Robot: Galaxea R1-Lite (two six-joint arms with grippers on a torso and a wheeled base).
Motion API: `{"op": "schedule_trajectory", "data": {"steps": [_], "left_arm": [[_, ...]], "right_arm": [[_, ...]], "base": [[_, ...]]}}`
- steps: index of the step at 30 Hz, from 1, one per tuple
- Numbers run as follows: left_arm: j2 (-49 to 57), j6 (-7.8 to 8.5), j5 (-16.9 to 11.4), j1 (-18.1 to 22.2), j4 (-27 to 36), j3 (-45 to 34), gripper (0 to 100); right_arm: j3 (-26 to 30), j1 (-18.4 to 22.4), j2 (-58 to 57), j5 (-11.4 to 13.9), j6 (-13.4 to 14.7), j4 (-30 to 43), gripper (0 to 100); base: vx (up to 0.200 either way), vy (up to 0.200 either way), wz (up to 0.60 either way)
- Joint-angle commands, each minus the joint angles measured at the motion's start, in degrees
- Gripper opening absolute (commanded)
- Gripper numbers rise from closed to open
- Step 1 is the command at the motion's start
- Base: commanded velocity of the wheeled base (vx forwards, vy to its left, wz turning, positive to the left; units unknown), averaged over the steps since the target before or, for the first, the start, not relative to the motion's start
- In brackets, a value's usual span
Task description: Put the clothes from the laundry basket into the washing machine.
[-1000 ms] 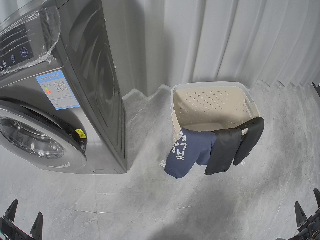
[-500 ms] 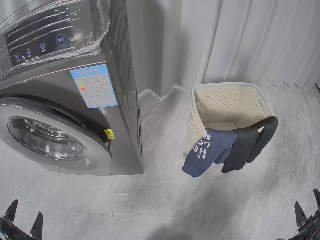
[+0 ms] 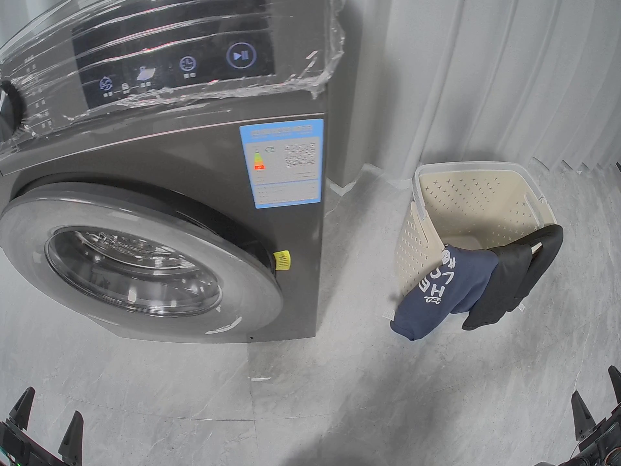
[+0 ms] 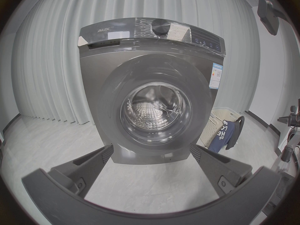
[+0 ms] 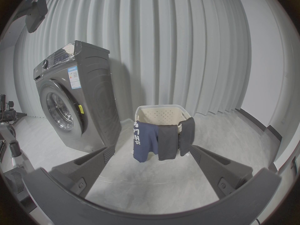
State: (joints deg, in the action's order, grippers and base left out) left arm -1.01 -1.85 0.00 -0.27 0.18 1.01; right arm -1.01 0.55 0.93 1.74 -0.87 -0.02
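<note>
Left hand [image 3: 50, 415]: low in the bottom left corner of the head view, fingers spread and nothing in them. Its own camera looks between them straight at the washing machine [image 4: 150, 88].
Right hand [image 3: 595, 389]: bottom right corner, also spread wide and empty. Its own camera frames the basket [image 5: 161, 108] between its fingers.
Clothes: a navy shirt [image 3: 446, 289] and two black garments [image 3: 501, 283] are draped over the basket's near rim and hang down its outer wall. I take it they were laid that way so a loose edge is easy to pinch.
Basket [image 3: 479, 166]: cream, perforated, on the floor at right centre, just beside the machine's right flank. That makes for a short carry. I cannot tell what lies at the bottom.
Washing machine [image 3: 194, 163]: takes up the left and centre of the head view.
Door [image 3: 136, 266]: looks shut to me, drum visible through the glass.
Control panel: under plastic film [image 3: 174, 59].
Stage: nothing loaded. I judge the door has to be opened before any garment is moved.
Risk: hanging sleeves could drag on the floor or snag the rim when lifted.
</note>
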Motion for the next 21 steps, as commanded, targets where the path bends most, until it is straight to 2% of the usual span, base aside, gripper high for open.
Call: {"op": "schedule_trajectory", "data": {"steps": [1,2,8,17,21], "left_arm": [[0.7,-0.08,0.0,0.0,0.0,-0.8,100],[0.7,-0.08,0.0,0.0,0.0,-0.8,100],[0.7,-0.08,0.0,0.0,0.0,-0.8,100],[0.7,-0.08,0.0,0.0,0.0,-0.8,100],[0.7,-0.17,0.0,0.0,0.0,-0.8,100]], "right_arm": [[0.9,0.0,-0.9,0.0,0.0,0.0,100],[0.9,0.0,-0.9,0.0,0.0,0.0,100],[0.9,0.0,-0.9,0.0,0.0,0.0,100],[0.9,0.0,-0.9,0.0,0.0,0.0,100],[0.9,0.0,-0.9,0.0,0.0,0.0,100]], "base": [[0.0,0.2,0.0],[0.0,0.2,0.0],[0.0,0.0,0.0],[-0.2,0.0,0.0],[0.0,0.0,0.0]]}}
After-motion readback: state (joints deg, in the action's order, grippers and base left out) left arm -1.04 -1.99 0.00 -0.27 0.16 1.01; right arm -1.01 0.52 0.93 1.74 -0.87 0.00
